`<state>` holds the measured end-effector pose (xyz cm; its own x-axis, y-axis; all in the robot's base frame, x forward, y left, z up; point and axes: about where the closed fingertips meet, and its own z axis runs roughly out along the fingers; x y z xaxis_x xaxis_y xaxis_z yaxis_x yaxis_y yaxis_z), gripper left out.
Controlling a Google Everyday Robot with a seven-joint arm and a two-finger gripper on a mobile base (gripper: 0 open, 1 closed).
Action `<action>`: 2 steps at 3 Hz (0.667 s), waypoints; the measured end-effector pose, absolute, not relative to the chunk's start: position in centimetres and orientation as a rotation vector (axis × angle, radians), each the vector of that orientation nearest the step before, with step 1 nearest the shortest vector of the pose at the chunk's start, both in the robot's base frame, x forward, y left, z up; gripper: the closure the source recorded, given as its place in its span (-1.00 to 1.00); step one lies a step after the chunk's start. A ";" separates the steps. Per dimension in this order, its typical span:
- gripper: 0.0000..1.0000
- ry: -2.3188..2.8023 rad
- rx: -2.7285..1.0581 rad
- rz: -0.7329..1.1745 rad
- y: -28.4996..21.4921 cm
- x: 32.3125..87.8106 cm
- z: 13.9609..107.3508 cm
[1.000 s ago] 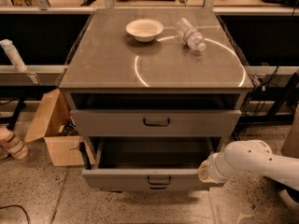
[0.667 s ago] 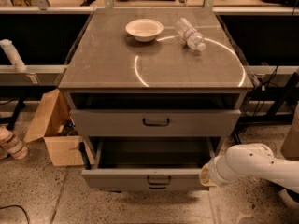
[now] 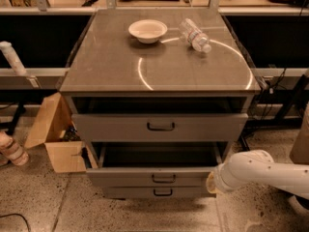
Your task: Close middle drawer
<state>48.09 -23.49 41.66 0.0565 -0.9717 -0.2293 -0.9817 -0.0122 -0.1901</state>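
The middle drawer (image 3: 145, 177) is a wide grey drawer with a slim front panel and a small black bar handle (image 3: 163, 178). It stands pulled out from the grey cabinet, and its tray (image 3: 159, 156) shows dark and empty. My gripper (image 3: 213, 182) is at the end of the white arm (image 3: 260, 170), which comes in from the right. It sits against the right end of the drawer's front panel. Its fingers are hidden behind the wrist.
Above is the taller-fronted top drawer (image 3: 159, 127), slightly out. Below is the bottom drawer front (image 3: 163, 192). A white bowl (image 3: 147, 31) and a lying plastic bottle (image 3: 194, 35) rest on the cabinet top (image 3: 106, 66). An open cardboard box (image 3: 55, 139) stands to the left on the floor.
The middle drawer has slid partway back into the cabinet, uncovering the bottom drawer front. The arm's end has moved slightly down.
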 end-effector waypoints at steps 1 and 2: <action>1.00 1.953 -2.045 0.017 -23.4 51.3 40.8; 1.00 1.953 -2.045 0.017 -23.4 51.3 40.8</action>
